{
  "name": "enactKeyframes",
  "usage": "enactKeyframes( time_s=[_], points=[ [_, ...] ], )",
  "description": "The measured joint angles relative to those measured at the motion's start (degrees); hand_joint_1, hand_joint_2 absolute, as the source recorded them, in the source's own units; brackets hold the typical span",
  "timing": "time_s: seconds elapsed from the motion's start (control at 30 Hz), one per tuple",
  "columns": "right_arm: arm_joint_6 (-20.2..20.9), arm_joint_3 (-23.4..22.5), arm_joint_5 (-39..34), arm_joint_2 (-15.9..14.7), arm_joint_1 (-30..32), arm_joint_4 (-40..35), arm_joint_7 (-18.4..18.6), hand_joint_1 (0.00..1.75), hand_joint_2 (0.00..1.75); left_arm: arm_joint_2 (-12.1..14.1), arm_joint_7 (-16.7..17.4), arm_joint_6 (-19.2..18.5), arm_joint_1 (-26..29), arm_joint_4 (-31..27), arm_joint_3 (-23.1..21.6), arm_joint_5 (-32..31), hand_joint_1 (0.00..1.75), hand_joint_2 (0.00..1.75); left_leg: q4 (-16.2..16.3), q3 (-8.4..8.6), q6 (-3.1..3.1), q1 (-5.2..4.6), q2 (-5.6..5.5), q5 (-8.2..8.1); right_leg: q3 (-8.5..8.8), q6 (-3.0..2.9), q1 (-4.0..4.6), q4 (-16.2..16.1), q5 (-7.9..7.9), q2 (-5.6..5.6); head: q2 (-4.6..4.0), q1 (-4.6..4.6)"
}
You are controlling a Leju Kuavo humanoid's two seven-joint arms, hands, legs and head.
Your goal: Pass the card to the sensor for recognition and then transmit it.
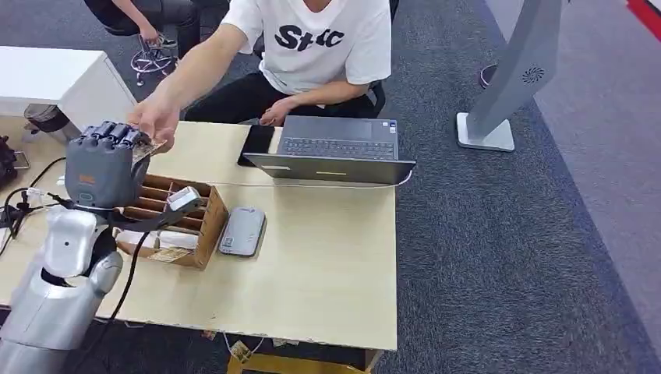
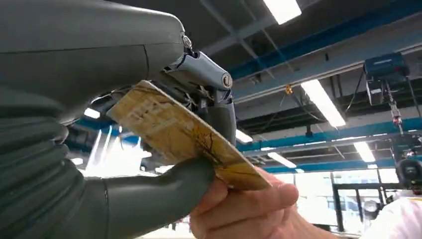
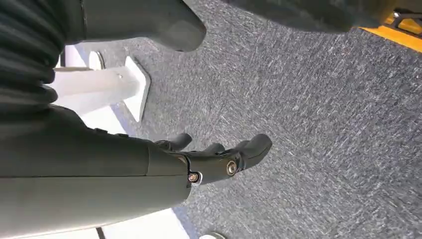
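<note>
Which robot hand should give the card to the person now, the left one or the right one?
The left. The left robot hand already holds the card, and the person's hand is touching its far end. The right robot hand hangs over the carpet, holding nothing.

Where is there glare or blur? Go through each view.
Head view: even light, slightly soft, no glare on the table. Left wrist view: ceiling lights blow out behind the card; left hand is dark, the person's hand soft-edged. Right wrist view: carpet sharp, right hand dark against it.
</note>
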Motion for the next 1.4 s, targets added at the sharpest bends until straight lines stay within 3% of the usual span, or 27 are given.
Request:
enactKeyframes(
  time_s=[0.2, 0.4, 0.53, 0.77, 1.1, 1.4],
  points=[
    [0.2, 1.1, 0.7, 0.4, 0.0, 0.1, 0.3, 0.0, 1.75, 3.0, 4.9, -0.2, -0.4, 3.0, -2.8, -10.1, 1.75, 1.75, 0.0, -0.02, 0.0, 0.0, -0.01, 0.0, 0.0, 0.0, 0.0, 0.0, -0.01, -0.01, 0.0, 0.0],
    [0.3, 1.7, 1.0, 0.6, -0.1, 0.2, 0.4, 0.0, 1.75, 3.5, 4.5, -0.7, 0.0, 4.7, -2.9, -11.7, 1.75, 1.75, 0.0, -0.03, 0.0, -0.01, -0.01, 0.0, 0.0, 0.0, -0.01, 0.0, 0.0, -0.03, 0.0, 0.02],
    [0.3, 1.8, 1.0, 0.7, -0.2, 0.2, 0.4, 0.0, 1.75, 2.8, 2.4, -1.5, 0.2, 6.1, -2.9, -11.8, 1.75, 1.75, 0.0, -0.03, 0.0, -0.01, -0.02, 0.0, 0.0, 0.0, -0.01, 0.0, 0.0, -0.03, 0.0, 0.02],
    [0.4, 2.2, 1.2, 0.9, -0.3, 0.2, 0.4, 0.0, 1.75, -0.5, 0.9, -1.5, 0.3, 8.3, -4.8, -11.9, 1.75, 1.75, 0.0, -0.03, 0.0, -0.02, -0.03, 0.0, -0.01, 0.0, -0.01, 0.0, 0.0, -0.04, 0.0, 0.0],
    [0.7, 2.4, 1.2, 1.1, -0.4, 0.2, 0.2, 0.0, 1.75, -6.0, 0.5, -3.4, -1.8, 10.8, -15.0, -11.9, 1.75, 1.75, 0.0, -0.03, 0.0, -0.02, -0.05, 0.0, 0.0, 0.0, -0.01, 0.0, 0.02, -0.04, 0.0, 0.04],
    [0.9, 2.8, 1.2, 1.2, -0.4, 0.2, 0.1, 0.0, 1.75, -8.9, 0.3, -4.9, -3.6, 14.5, -19.6, -11.9, 1.75, 1.75, 0.0, -0.02, 0.0, 0.0, -0.01, 0.0, -0.02, -0.01, -0.01, 0.0, 0.02, 0.0, 0.0, 0.0]
  ],
)
